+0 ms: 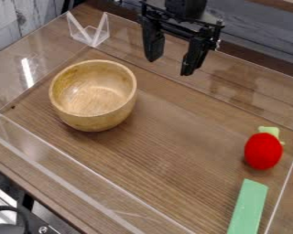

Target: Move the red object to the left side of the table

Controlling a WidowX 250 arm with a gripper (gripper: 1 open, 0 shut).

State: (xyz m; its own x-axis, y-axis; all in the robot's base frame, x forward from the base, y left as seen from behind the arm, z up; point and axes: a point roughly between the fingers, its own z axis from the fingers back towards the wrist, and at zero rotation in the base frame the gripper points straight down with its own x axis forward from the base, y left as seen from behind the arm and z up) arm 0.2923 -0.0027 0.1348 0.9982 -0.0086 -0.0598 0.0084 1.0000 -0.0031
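A brown wood-grain table (pixel 174 146) fills the view, edged by low clear acrylic walls (pixel 27 55) that catch pale reflections. A round, smooth wooden bowl (pixel 94 93) sits on the left part. The small rounded red object (pixel 263 151), with a pale green top, lies near the right edge, above a flat light-green block (pixel 249 207). The black gripper (pixel 171 53) hangs at the far side, fingers spread apart, holding nothing.

The table (pixel 174 155) carries a wooden bowl (pixel 94 93), the red object (pixel 263 151) and a green block (pixel 249 207).
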